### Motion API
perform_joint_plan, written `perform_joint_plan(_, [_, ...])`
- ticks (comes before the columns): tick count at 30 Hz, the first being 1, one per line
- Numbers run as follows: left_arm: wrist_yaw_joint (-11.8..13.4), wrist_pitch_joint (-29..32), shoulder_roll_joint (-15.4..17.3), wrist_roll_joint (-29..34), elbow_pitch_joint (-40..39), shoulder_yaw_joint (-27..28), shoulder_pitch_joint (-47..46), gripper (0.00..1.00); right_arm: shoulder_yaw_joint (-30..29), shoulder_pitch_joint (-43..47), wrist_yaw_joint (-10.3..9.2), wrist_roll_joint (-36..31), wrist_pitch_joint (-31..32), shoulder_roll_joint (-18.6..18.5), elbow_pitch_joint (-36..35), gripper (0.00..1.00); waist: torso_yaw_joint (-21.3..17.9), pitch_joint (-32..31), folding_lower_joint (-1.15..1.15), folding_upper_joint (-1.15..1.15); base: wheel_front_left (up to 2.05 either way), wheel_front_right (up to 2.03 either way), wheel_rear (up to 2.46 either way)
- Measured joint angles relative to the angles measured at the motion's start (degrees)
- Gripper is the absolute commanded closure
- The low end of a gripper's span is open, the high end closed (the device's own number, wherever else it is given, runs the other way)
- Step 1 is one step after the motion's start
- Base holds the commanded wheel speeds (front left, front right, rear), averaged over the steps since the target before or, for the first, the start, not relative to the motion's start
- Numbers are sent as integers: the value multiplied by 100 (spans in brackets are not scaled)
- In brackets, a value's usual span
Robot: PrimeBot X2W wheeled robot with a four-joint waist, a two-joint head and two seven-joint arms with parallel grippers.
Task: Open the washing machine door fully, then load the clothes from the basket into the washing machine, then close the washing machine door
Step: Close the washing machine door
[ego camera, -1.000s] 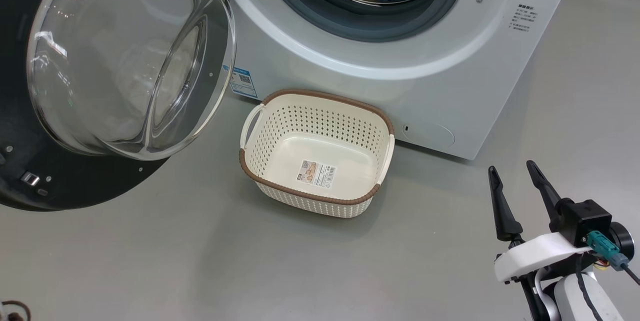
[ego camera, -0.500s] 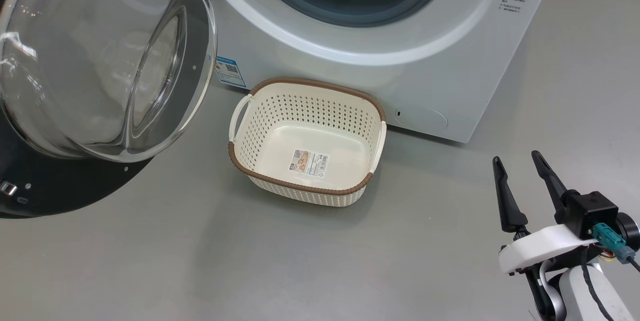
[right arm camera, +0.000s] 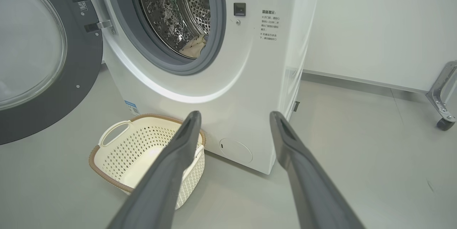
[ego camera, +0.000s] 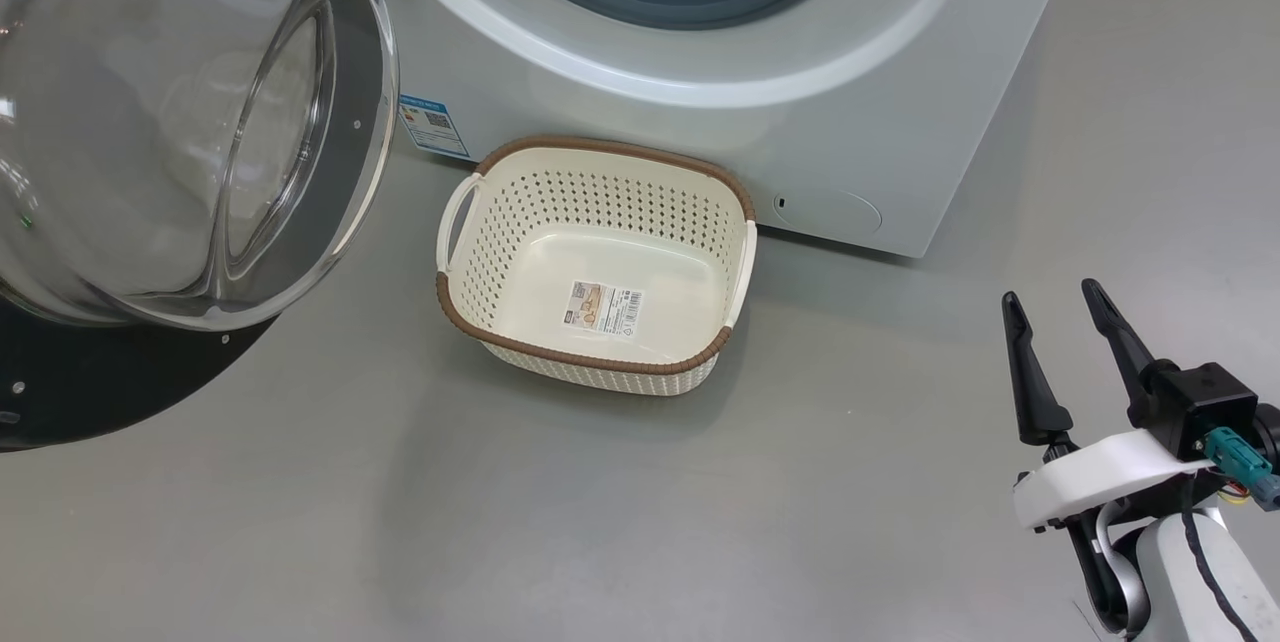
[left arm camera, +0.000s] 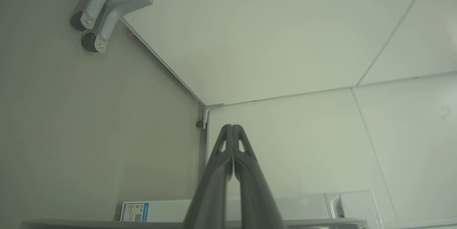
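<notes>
The left pincer (left arm camera: pixel 232 126) had its two fingers pressed together, empty, pointing at white wall panels (left arm camera: pixel 285 43). In the head view, the washing machine door (ego camera: pixel 90 392) stood wide open at the left. In the middle, the basket (ego camera: pixel 610 144) sat on the grey floor (ego camera: pixel 500 522) just before the washing machine (ego camera: pixel 700 112) — only a barcode sticker (ego camera: pixel 603 305) lay in it. Inside the drum (right arm camera: pixel 178 15) a cream piece of the clothes (right arm camera: pixel 194 47) was visible. At the lower right, the right pincer (ego camera: pixel 1051 291) hovered above the floor — fingers apart, holding nothing
</notes>
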Motion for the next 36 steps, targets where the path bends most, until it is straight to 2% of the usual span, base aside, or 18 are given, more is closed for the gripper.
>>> perform_joint_plan(14, [-9, 724, 225, 29, 397, -408, -5, 100, -21, 0, 0, 7, 58, -58, -19, 0, -46, 53, 0, 0, 0, 0, 0])
perform_joint_plan(18, [-153, 906, 248, 30, 416, -564, 8, 100, -14, 0, 0, 8, 65, -57, -21, 0, -42, 43, 0, 0, 0, 0, 0])
perform_joint_plan(36, [-439, 1662, 335, -44, 580, -822, 114, 100, 11, 2, 0, 98, 74, -46, -19, 0, 44, -9, 0, 0, 0, 0, 0])
